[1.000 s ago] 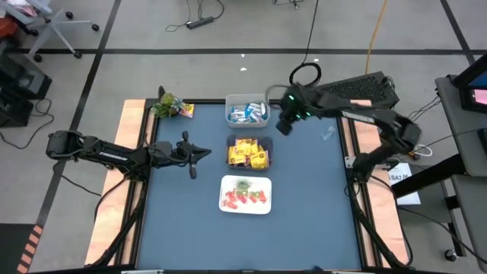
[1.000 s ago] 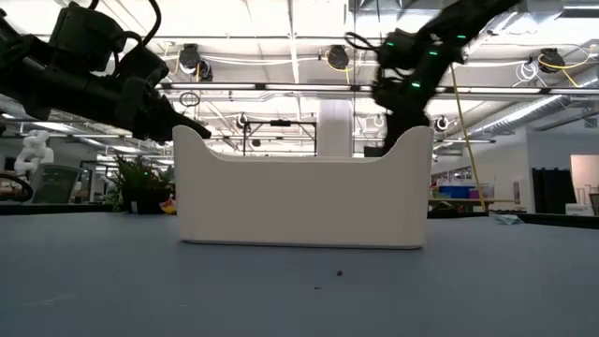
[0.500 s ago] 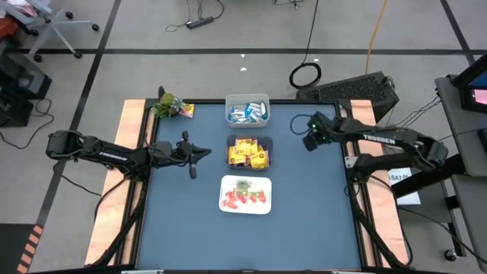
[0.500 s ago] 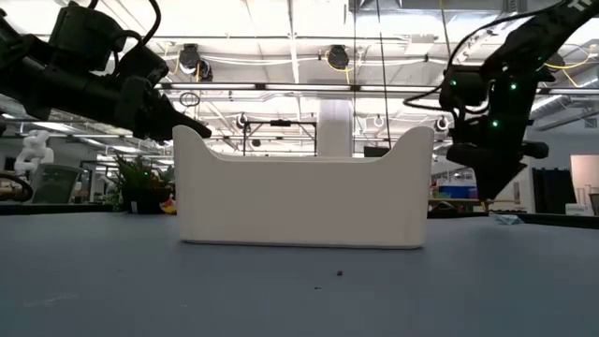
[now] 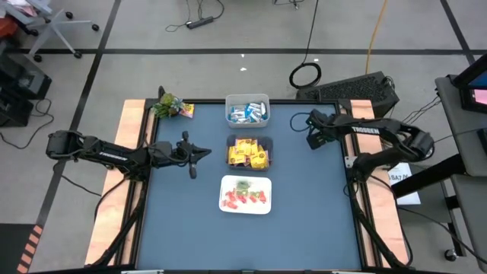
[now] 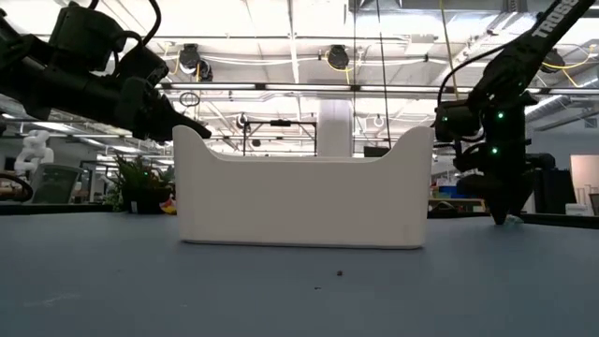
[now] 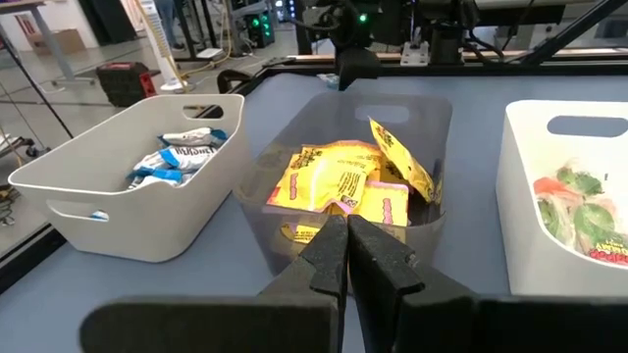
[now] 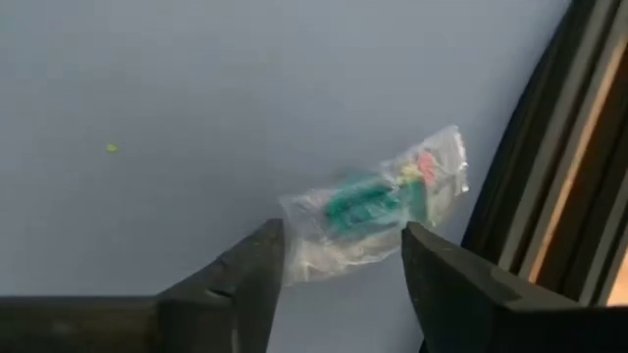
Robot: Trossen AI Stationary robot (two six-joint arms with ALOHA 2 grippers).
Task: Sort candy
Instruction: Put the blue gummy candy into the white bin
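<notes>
Lying flat on the blue table [image 5: 304, 205], near its right edge, the clear-wrapped green candy [image 8: 378, 208] is what your right gripper [image 8: 339, 257] hangs over, its two fingers spread apart with the sweet showing between them and nothing gripped. You can see the wrapper's long axis slanting toward the table's dark edge rail, with a pinkish-red end on that side. You have three bins in a row down the middle of the table: the far white bin [image 5: 247, 111] with blue-and-white bars, the middle clear bin [image 5: 249, 153] with yellow packets, and the near white bin [image 5: 246, 194] with red and green pieces; the sweets inside are too heaped for you to count. Your left gripper [image 7: 345, 250] waits left of the middle bin, its fingers pressed together on nothing and pointing at the yellow packets. One green leafy object [image 5: 169, 106] sits at the far left corner. Wooden strips run along both sides of the table, and around it you see grey floor with cables; beyond lies a lit workshop with ceiling rails.
</notes>
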